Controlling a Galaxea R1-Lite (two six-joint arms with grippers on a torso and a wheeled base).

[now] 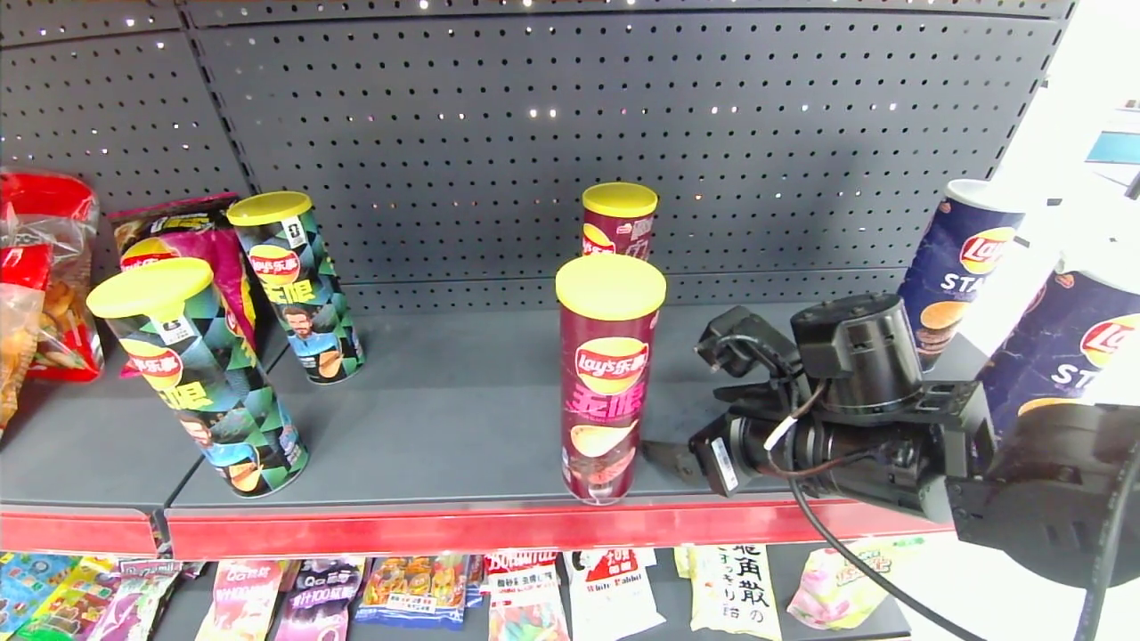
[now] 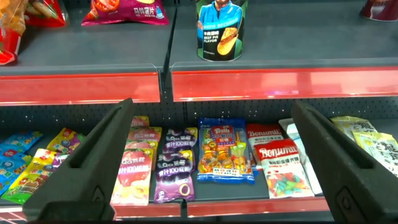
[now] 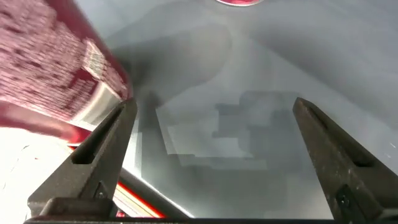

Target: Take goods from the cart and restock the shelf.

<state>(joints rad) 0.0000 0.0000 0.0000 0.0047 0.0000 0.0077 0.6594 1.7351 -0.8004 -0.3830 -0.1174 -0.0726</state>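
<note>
The upper shelf [image 1: 463, 418] is stocked with six upright crisp cans. All are lidded, so nothing of their contents is seen.

Two maroon cans with yellow lids are counted. The front maroon can [image 1: 610, 383] is stood at the shelf's red front edge. The rear maroon can [image 1: 619, 223] is set behind it, against the perforated back panel [image 1: 534, 133].

Two green-patterned cans with yellow lids are placed to the left: the front green can [image 1: 200, 383] and the rear green can [image 1: 298, 289]. Two navy cans are stood at the right end: the farther navy can [image 1: 962, 267] and the nearer navy can [image 1: 1069, 356].

A magenta bag [image 1: 191, 249] is leaned behind the green cans. Red snack bags [image 1: 49, 267] are cut off at the far left, so their number cannot be told. On the lower shelf [image 2: 249, 208], flat sweet packets [image 2: 227, 152] are laid in a row.

The right gripper [image 3: 212, 109] is held low over the upper shelf, just to the right of the front maroon can and pointed leftward. Its jaws are spread wide, with only bare shelf between them. The can is seen just outside one finger; contact cannot be told. The right arm [image 1: 1024, 499] is brought in roughly level from the right.

The left gripper [image 2: 212, 109] is held facing the lower shelf, its jaws wide apart and empty.
</note>
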